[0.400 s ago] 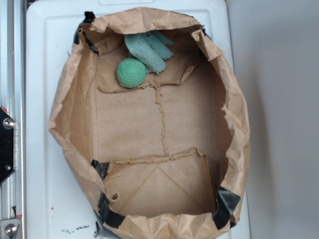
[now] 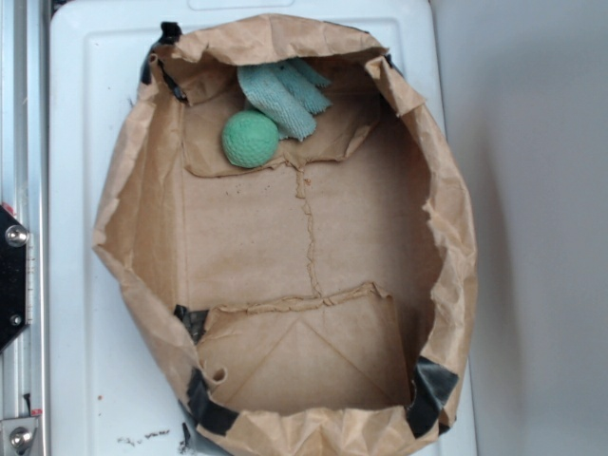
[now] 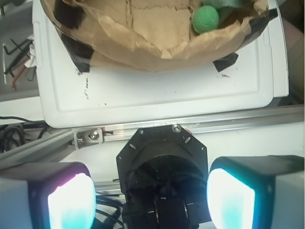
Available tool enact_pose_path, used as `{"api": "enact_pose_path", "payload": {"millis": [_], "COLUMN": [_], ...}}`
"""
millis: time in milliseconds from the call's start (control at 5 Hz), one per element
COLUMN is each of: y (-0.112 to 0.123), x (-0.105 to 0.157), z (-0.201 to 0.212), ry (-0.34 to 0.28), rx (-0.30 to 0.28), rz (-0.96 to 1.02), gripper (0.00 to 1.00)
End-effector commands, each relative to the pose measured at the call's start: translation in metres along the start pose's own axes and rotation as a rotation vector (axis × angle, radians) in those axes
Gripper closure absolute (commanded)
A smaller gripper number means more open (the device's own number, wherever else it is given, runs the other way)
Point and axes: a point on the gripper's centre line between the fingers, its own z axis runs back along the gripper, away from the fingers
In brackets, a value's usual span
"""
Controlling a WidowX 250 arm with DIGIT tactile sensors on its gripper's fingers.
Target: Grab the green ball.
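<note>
In the exterior view the gripper is not seen at all. In the wrist view the gripper (image 3: 150, 195) is shown only by its two glowing finger pads (image 3: 71, 202) at the lower left and lower right corners, both cut off by the bottom edge; they are set wide apart, with nothing held between them. Between the pads, part of a dark round robot base (image 3: 162, 176) and an aluminium rail (image 3: 228, 124) is seen.

The green ball (image 2: 251, 139) is found in the upper part of the exterior frame, on the floor of an opened brown paper bag (image 2: 123, 218), near the bag's far wall. It is touched on its upper right by a teal ribbed cloth (image 2: 285, 95), whose upper end is hidden under the folded bag rim. Being round, the ball shows no long axis and no pointing direction; only its rough matte surface can be made out.

In the wrist view the ball (image 3: 205, 19) is seen at the top right, its whole round outline in view, and the cloth is cut off by the top edge. The bag is set on a white plastic tray (image 2: 76, 114), with black tape patches (image 2: 432, 385) at its corners. Dark cables at the left of the wrist frame are hard to make out.
</note>
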Motion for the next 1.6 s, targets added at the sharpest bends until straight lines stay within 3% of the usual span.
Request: {"api": "enact_pose_path", "payload": {"millis": [0, 200, 600, 1000, 1400], "y": [0.006, 0.018, 0.059, 0.064, 0.064], "x": [0.072, 0.098, 0.14, 0.144, 0.144], "z": [-0.001, -0.01, -0.042, -0.052, -0.052], "ry": [-0.065, -0.089, -0.113, -0.186, -0.186], "rx": [-0.005, 0.004, -0.063, -0.011, -0.011], "rz": [0.145, 0.164, 0.072, 0.004, 0.004], "gripper": [0.0, 0.0, 0.0, 0.0, 0.0]}}
